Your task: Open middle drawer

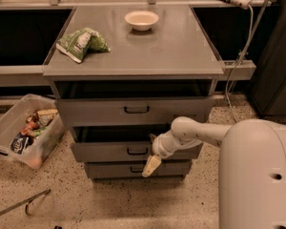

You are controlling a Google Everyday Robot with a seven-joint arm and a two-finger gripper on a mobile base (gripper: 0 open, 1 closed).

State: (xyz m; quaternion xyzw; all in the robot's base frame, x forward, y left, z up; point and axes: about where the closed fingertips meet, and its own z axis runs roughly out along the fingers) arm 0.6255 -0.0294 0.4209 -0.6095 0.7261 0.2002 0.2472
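The middle drawer is a low grey metal front with a small dark bar handle, in a grey cabinet. It stands out a little from the cabinet, with a dark gap above it. The top drawer also stands slightly out, and the bottom drawer sits below. My gripper reaches in from the right on a white arm. It is right in front of the middle drawer's front, just right of the handle, with its cream tip hanging down over the bottom drawer.
A white bowl and a green snack bag lie on the cabinet top. A clear plastic bin of snacks stands on the floor at the left. A cable hangs at the right. My white body fills the lower right.
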